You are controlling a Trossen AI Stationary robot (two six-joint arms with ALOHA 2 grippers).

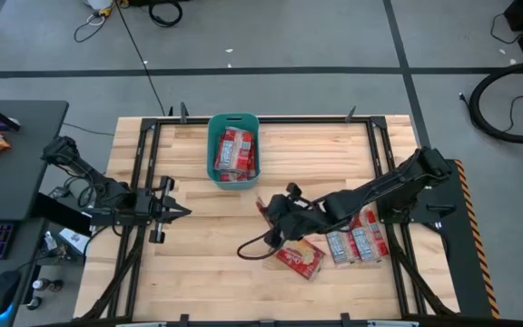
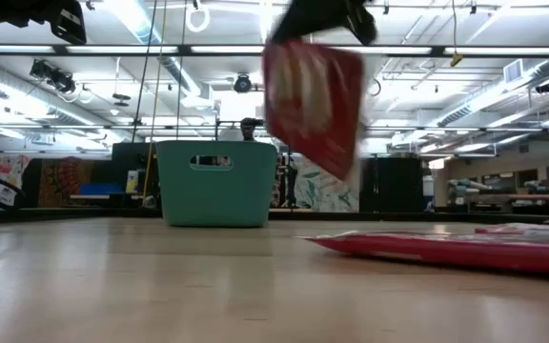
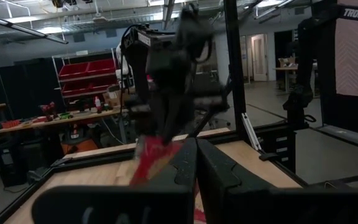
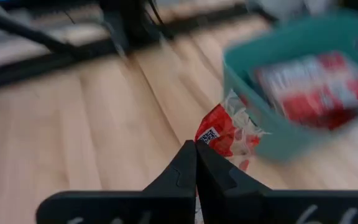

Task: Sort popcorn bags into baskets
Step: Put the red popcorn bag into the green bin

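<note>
Right claw (image 4: 196,144) is seen clamped on a red bag (image 4: 224,134); the tub (image 1: 233,148) lies toward upper left. Left claw (image 1: 182,213), narrow, is parked at left.

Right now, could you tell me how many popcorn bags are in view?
6 bags: one hangs from the right gripper, three lie on the table under the right arm, at least two sit in the basket; more may be hidden beneath.

Your bench (image 1: 207,245) and its load.
You have the tub (image 1: 214,168) at the far edge and three bags (image 1: 334,247) lying near the right side.
</note>
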